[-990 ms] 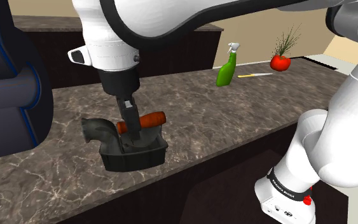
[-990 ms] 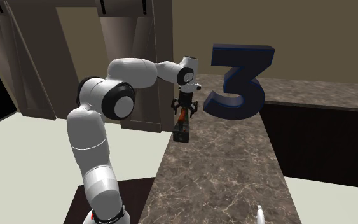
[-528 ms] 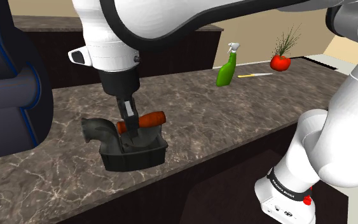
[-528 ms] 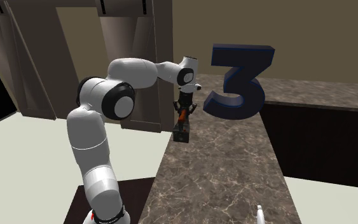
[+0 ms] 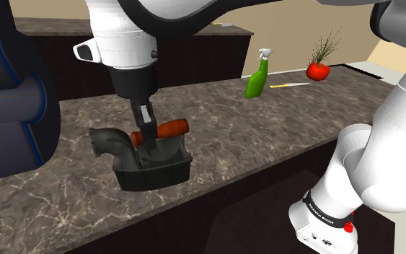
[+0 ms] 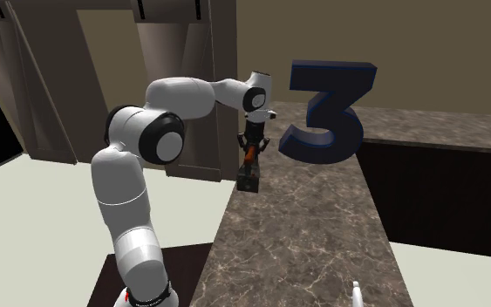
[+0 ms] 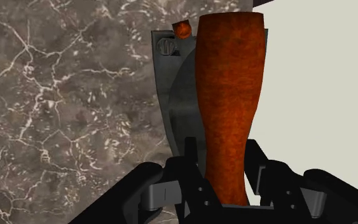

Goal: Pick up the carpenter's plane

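Plane clasped by its orange handle.
Lower centre-left of the shoulder view, the gripper points straight down, its fingers narrowed onto the handle. The dark body is low over the marbled counter near its front edge; I cannot tell whether they touch. A green spray bottle stands upper right.

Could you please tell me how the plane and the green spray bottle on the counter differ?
The plane is dark grey with a reddish-brown handle; the spray bottle is green with a pale top. The plane is squat and clasped by the hand; the spray bottle is slim and stands free. Both are over the same marbled counter.
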Controlling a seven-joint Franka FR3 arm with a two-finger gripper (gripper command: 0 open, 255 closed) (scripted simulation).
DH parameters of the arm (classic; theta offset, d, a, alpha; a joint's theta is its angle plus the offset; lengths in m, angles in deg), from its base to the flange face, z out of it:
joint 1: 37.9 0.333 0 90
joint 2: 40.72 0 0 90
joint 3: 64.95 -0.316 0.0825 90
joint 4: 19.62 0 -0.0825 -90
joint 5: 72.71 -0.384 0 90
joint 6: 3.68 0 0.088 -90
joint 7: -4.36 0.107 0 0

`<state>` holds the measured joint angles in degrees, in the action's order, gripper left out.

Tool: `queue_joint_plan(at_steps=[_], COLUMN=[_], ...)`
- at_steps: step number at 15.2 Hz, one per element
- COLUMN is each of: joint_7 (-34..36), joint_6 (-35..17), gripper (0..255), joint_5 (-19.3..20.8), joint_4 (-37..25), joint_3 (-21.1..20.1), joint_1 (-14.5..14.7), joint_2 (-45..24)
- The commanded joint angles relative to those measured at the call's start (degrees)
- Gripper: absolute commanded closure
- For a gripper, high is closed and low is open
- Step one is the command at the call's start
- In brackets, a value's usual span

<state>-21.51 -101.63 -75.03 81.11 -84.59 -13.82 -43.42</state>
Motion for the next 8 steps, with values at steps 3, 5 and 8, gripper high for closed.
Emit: queue_joint_plan(at_steps=[3,5,8], joint_7=[0.16,0.25,0.42], joint_6=[3.03,4.60,6.97], gripper=[255,255,255], joint_5=[0.03,0.07,0.16], joint_4=[-3.16,-4.82,-7.44], joint_3=[-0.02,-0.03,-0.06], joint_1=[0.02,0.03,0.07], joint_2=[-0.04,-0.14,-0.40])
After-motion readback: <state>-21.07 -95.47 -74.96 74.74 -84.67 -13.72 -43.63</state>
